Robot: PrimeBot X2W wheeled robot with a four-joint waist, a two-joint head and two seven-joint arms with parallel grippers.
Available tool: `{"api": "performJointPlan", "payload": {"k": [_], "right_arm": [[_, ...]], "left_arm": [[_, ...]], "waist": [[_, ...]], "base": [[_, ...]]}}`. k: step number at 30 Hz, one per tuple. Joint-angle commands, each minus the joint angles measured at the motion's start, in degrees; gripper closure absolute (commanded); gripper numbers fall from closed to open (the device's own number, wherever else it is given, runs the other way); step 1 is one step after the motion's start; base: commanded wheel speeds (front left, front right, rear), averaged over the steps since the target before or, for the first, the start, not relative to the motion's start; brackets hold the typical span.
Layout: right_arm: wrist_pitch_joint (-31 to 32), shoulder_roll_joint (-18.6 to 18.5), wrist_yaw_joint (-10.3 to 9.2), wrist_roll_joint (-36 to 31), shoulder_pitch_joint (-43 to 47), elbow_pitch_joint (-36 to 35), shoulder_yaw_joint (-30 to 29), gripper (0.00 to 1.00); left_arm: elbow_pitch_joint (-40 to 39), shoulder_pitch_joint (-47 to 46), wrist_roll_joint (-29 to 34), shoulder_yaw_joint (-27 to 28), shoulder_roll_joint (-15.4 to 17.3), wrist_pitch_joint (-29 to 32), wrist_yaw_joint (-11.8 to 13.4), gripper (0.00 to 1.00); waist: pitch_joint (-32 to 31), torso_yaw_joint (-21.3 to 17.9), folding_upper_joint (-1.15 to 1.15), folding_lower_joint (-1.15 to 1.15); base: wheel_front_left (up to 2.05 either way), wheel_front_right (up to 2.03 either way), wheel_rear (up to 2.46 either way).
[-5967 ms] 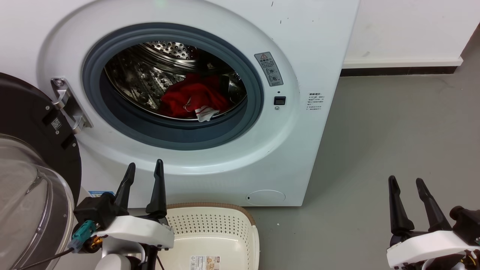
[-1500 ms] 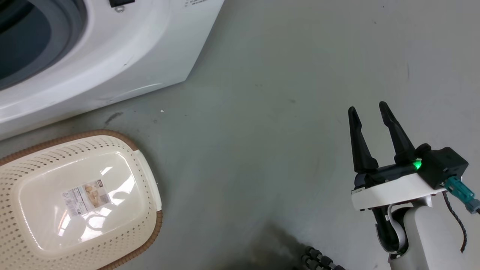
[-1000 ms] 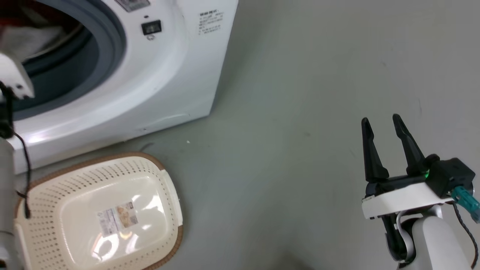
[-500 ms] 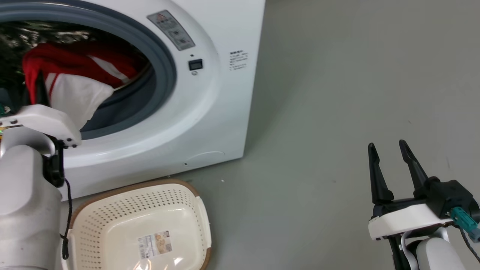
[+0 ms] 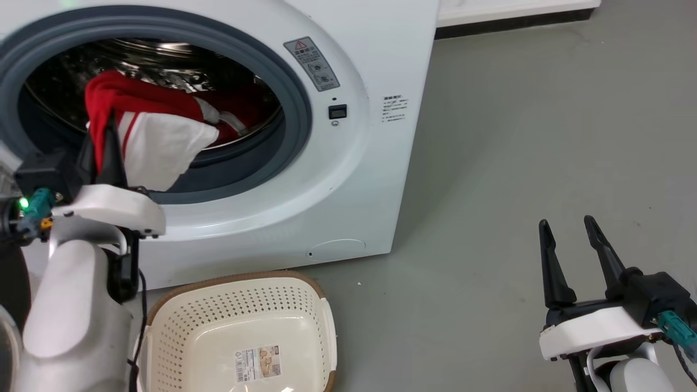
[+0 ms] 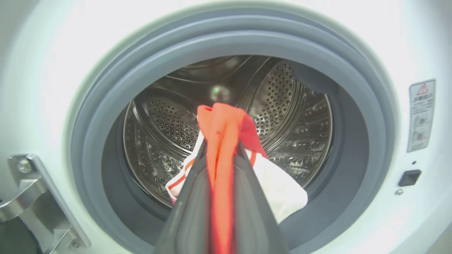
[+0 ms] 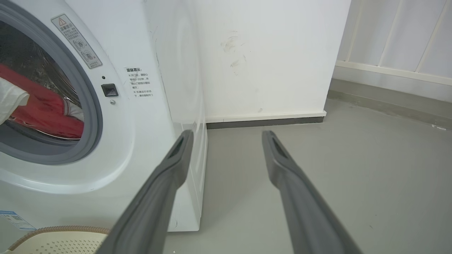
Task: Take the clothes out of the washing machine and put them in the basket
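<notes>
The white washing machine (image 5: 375,49) stands with its grey-rimmed porthole open. My left gripper (image 5: 106,133) is shut on a red and white garment (image 5: 158,141), holding it up at the porthole's mouth. In the left wrist view the red fabric (image 6: 222,134) is pinched between the two fingers, in front of the steel drum (image 6: 169,120). More red clothes (image 5: 239,111) lie inside the drum. The cream basket (image 5: 239,310) sits on the floor just below the machine's front. My right gripper (image 5: 566,226) hangs open over the floor at the lower right, holding nothing.
Grey floor (image 5: 517,136) stretches to the right of the machine. A white wall with a dark skirting (image 7: 265,121) runs behind. The door hinge (image 6: 31,190) shows at the porthole's left.
The head camera has swung up and left, bringing more of the porthole into view. My left gripper, which was open earlier, now holds a red and white garment at the porthole.
</notes>
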Motion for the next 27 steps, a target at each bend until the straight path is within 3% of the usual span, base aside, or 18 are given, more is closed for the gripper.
{"api": "performJointPlan", "payload": {"k": [1,19,23,27], "right_arm": [[0.33,-0.01,-0.04,0.03,1.01,-0.43,-0.13,0.0],[3.06,-0.01,-0.04,-1.65,3.19,-3.62,-0.09,0.0],[3.54,0.0,-0.04,-1.73,3.24,-4.47,0.15,0.0],[3.79,-0.01,-0.04,-1.81,2.88,-4.99,0.53,0.0]], "left_arm": [[-2.32,1.72,-0.3,-0.35,-0.68,0.07,0.12,1.0],[-38.11,23.74,1.16,-5.85,-4.3,10.51,5.69,1.0],[-41.55,28.25,0.62,-6.73,-4.77,12.93,6.56,1.0],[-39.07,32.15,-0.4,-8.16,-5.57,14.52,6.45,1.0]], "waist": [[-0.57,0.89,0.0,0.01],[-2.47,6.55,0.0,0.01],[-2.17,7.37,0.0,0.01],[-1.41,7.7,0.0,0.01]], "base": [[0.0,0.0,0.0],[0.0,0.0,0.0],[0.0,0.0,0.0],[0.0,0.0,0.0]]}}
